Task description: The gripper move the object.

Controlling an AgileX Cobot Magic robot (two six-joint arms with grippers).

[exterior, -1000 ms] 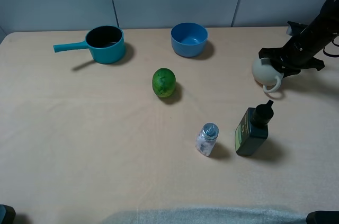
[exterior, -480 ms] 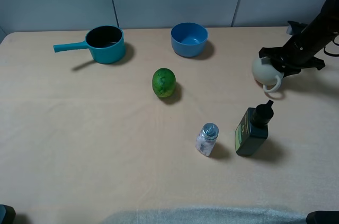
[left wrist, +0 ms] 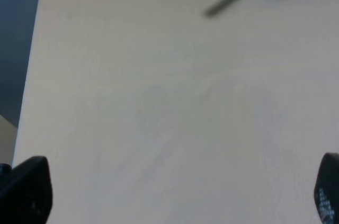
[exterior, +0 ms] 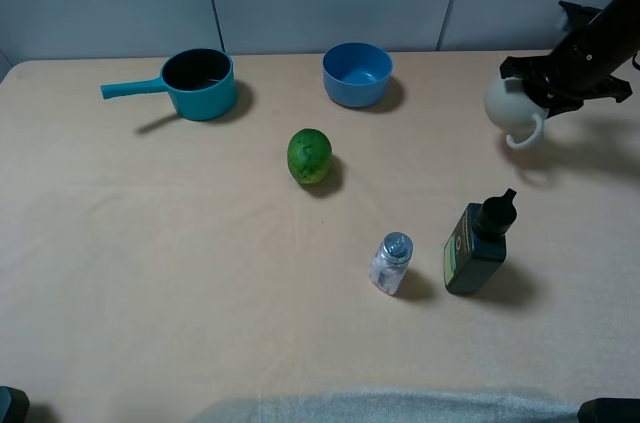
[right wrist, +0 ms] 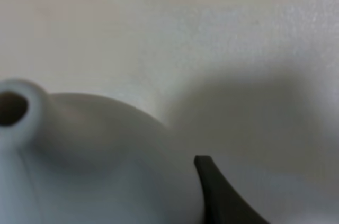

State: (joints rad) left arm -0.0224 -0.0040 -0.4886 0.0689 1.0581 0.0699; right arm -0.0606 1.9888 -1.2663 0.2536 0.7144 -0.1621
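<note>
The right gripper (exterior: 548,83) pinches the cream pitcher (exterior: 503,101) at its rim, jaws pressed onto it, and holds it clear of the table (exterior: 200,243) (a faint shadow lies apart beneath). The round belly bulges out from the jaws on the side toward the blue bowl (exterior: 357,73). The loop handle (exterior: 527,133) hangs just under them, pointing at the near edge. No long axis shows clearly. The claw hides the mouth. The blurred right wrist view catches only the spout (right wrist: 13,108), part of the belly and one fingertip (right wrist: 222,197). The left gripper (left wrist: 175,189) stands spread wide, only its tips in view.
</note>
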